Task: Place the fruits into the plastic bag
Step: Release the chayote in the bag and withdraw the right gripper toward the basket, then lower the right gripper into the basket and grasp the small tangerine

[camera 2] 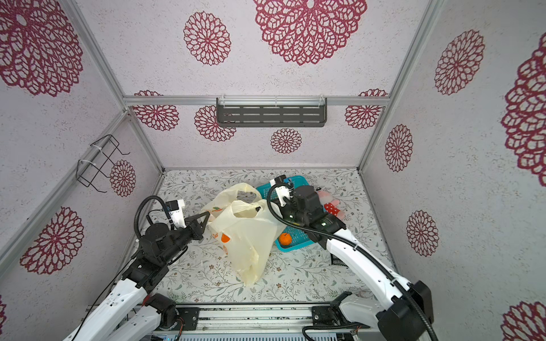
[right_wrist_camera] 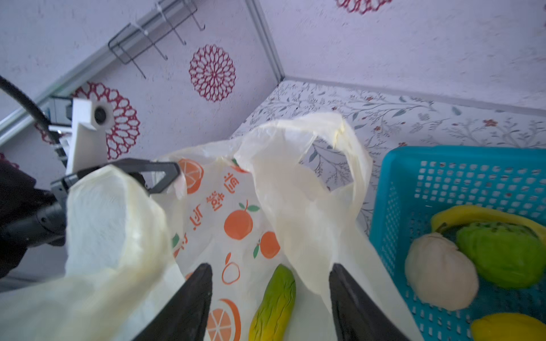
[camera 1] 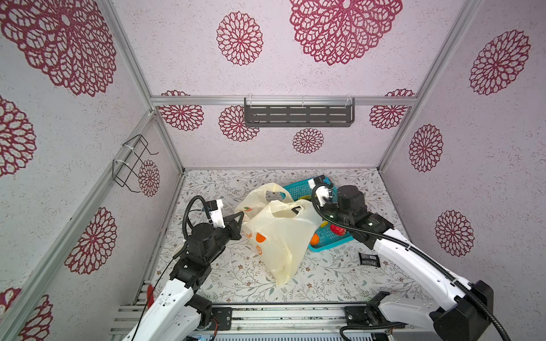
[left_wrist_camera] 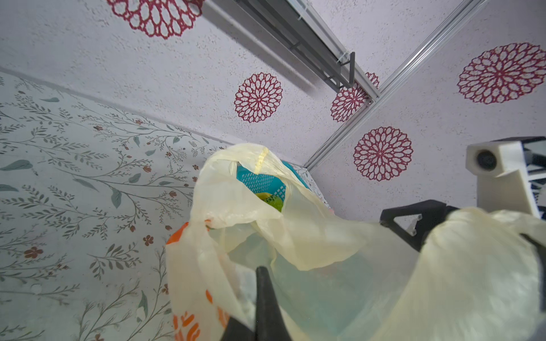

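While the left claw [camera 1: 240,220] is clamped tight on the rim of the plastic bag [camera 1: 280,236], on the side facing the table's left edge, and holds that side up, the right claw [right_wrist_camera: 271,268] hangs over the bag's mouth with its 2 fingers [right_wrist_camera: 201,295] well apart and nothing gripped. In the right wrist view a green-yellow oblong fruit [right_wrist_camera: 274,304] lies inside the bag on its orange-printed wall. It sits in the gap between the 2 fingers and appears to touch neither.

The bag stands in the middle of the table [camera 1: 236,280] with 1 loop handle [right_wrist_camera: 339,141] raised and slack. Its lower end trails toward the near edge.

The turquoise basket [camera 1: 331,239] lies just beside the bag, on the side toward the right edge, and reaches toward the far edge. The right wrist view shows 4 fruits in it, all outside the right claw's span:
- a banana [right_wrist_camera: 472,212]
- a green bumpy fruit [right_wrist_camera: 502,254]
- a cream ball [right_wrist_camera: 440,271]
- a yellow fruit [right_wrist_camera: 508,327]

In both top views a tangerine [camera 2: 285,238] sits in the basket's near corner next to the bag. In a top view a red fruit [camera 1: 336,229] shows partly under the right arm.
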{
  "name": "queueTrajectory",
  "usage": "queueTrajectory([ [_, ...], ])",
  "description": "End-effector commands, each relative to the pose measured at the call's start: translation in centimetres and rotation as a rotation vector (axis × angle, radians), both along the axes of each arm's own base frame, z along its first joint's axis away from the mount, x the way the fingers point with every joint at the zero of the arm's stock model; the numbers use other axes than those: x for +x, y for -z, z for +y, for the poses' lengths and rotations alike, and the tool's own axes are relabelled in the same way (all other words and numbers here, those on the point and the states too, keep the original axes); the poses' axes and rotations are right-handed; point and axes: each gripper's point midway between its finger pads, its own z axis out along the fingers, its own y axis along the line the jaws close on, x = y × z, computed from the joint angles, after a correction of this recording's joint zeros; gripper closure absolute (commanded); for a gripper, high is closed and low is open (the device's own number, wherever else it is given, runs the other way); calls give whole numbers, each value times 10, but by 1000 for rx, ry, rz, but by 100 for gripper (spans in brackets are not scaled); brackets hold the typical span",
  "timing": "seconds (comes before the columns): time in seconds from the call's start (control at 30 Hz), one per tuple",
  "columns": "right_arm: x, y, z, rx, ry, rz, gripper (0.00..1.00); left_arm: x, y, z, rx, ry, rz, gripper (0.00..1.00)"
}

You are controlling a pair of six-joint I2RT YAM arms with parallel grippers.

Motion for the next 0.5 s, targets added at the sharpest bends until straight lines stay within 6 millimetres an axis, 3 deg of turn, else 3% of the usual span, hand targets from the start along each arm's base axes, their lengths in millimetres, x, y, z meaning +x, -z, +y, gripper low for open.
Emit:
queueTrajectory([
  [0.0, 16, 4, -24, 15, 125, 36, 33, -1, -2, -10, 45, 30, -10, 100],
  [0.2, 43, 61, -68, -158, 427, 169, 33, 3, -10, -23, 64, 65, -33, 100],
  [0.47, 60, 101, -122, -248, 642, 275, 33, 2, -20, -12, 137, 23, -35, 100],
])
